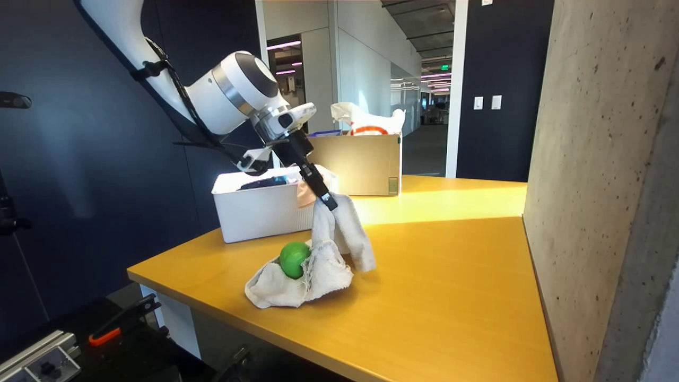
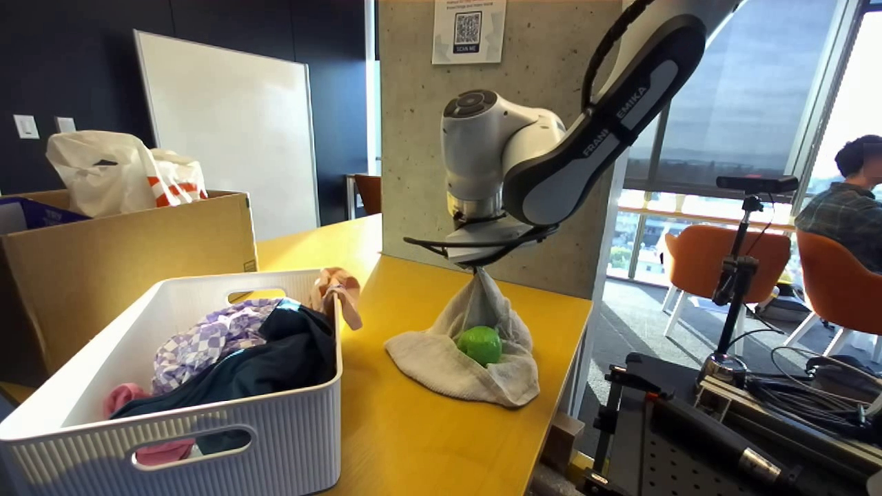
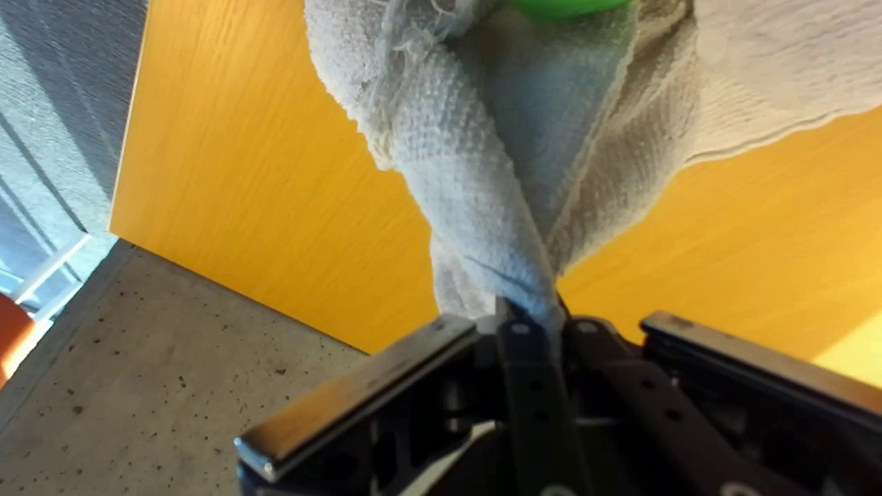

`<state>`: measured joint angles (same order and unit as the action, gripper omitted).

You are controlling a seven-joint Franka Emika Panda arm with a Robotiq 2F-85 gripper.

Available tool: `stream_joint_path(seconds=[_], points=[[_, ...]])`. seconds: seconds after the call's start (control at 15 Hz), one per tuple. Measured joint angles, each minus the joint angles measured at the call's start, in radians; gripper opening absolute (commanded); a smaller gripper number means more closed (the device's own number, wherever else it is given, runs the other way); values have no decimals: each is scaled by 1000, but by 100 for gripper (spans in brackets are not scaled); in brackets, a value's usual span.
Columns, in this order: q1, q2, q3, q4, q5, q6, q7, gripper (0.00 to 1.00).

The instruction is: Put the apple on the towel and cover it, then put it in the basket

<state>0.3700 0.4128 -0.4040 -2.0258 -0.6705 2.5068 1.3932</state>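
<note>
Our gripper [image 3: 550, 326] pinches the beige towel [image 3: 468, 172] bearing the green apple [image 2: 480, 346] (placing done, we judge); covering and the white basket [image 2: 296, 435] remain.

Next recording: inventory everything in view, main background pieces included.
table: 1, yellow, centre
towel: 1, beige, on table, partly raised
apple: 1, green, on towel
basket: 1, white, on table
cloths: several, dark, purple, pink, peach, in basket, peach over rim
cardboard box: 1, brown, on table
plastic bags: count unclear, mostly white, in box
pillar: 1, grey, beside table
whiteboard: 1, white, background
chairs: 2+, orange, background
person: 1, dark hair, background
stand-mounted camera: 1+, black, background
robot arm: 1, mostly white, over table
gripper: 1, black, shut on towel
</note>
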Motion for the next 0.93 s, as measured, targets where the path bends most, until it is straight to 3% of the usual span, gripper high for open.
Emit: stream_joint_path(seconds=[0.8,0.87,0.93], points=[[-23,41,223,18,-125,-137,92,1],[-25,54,234,25,-126,-143,93,8],[-28,68,243,34,-126,-148,95,30]])
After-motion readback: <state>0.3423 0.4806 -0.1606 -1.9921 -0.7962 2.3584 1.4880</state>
